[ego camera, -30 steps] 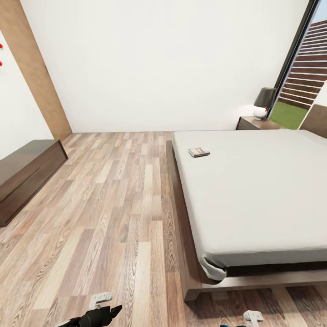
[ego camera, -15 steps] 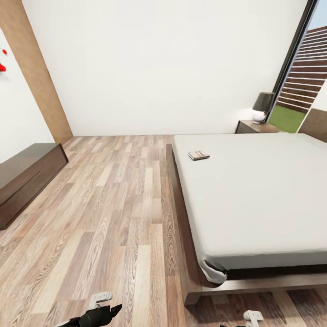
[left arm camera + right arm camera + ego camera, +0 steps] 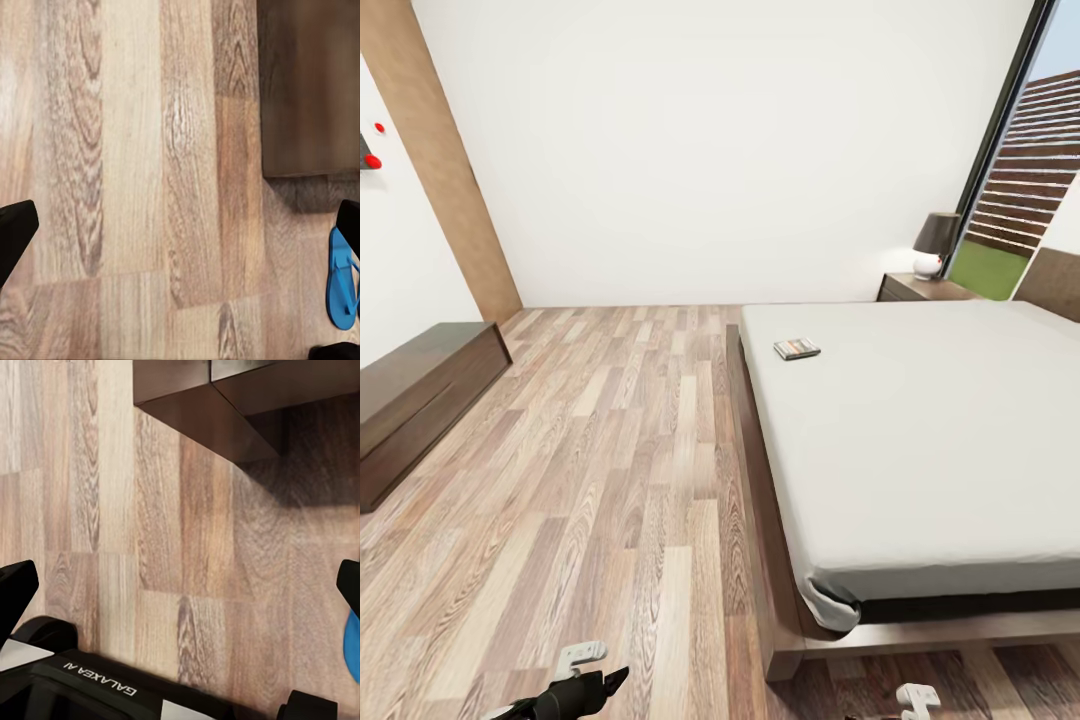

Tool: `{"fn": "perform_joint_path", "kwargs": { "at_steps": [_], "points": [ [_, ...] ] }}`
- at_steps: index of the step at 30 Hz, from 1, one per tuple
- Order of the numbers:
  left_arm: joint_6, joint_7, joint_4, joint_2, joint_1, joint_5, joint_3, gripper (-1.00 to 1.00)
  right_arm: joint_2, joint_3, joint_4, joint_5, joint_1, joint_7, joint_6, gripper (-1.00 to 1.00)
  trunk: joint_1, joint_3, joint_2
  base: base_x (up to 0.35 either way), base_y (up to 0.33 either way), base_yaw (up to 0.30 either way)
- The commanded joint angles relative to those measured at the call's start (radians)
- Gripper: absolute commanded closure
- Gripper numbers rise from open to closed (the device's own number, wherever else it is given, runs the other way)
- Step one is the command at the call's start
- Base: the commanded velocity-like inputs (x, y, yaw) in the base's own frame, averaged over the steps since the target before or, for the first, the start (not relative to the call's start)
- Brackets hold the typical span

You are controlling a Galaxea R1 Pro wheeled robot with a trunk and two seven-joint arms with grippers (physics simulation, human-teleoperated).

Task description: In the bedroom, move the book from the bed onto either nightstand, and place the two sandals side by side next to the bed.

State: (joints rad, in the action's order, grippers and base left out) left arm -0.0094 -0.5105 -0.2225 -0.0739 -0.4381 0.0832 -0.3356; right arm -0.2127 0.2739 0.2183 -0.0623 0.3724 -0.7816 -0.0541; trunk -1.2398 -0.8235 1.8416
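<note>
I see the book (image 3: 797, 348) lying flat on the bed (image 3: 920, 430), near its left edge, far ahead of both end effectors. Beyond the bed's far corner stands a nightstand (image 3: 920, 288) carrying a lamp (image 3: 935, 244). My left end effector (image 3: 180, 225) hangs wide open and empty over the floor (image 3: 127, 150), one blue sandal (image 3: 343, 281) just beside a fingertip. My right end effector (image 3: 180, 585) is spread open too, holding nothing.
</note>
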Motion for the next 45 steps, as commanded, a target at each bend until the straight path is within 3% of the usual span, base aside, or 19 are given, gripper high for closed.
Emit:
{"fn": "perform_joint_path", "kwargs": {
  "at_steps": [1, 45],
  "points": [
    [-0.001, -0.005, 0.000, 0.000, -0.001, 0.009, -0.008, -1.00, 0.001, 0.008, 0.001, -0.007, 0.000, -0.005, -0.006, -1.00, 0.000, 0.001, 0.000, 0.000, 0.000, 0.000],
    [-0.001, -0.005, 0.000, 0.000, -0.001, 0.009, -0.008, -1.00, 0.000, 0.009, 0.001, -0.007, 0.000, -0.006, -0.006, -1.00, 0.000, 0.071, 0.000, 0.000, 0.000, 0.000]
  ]
}}
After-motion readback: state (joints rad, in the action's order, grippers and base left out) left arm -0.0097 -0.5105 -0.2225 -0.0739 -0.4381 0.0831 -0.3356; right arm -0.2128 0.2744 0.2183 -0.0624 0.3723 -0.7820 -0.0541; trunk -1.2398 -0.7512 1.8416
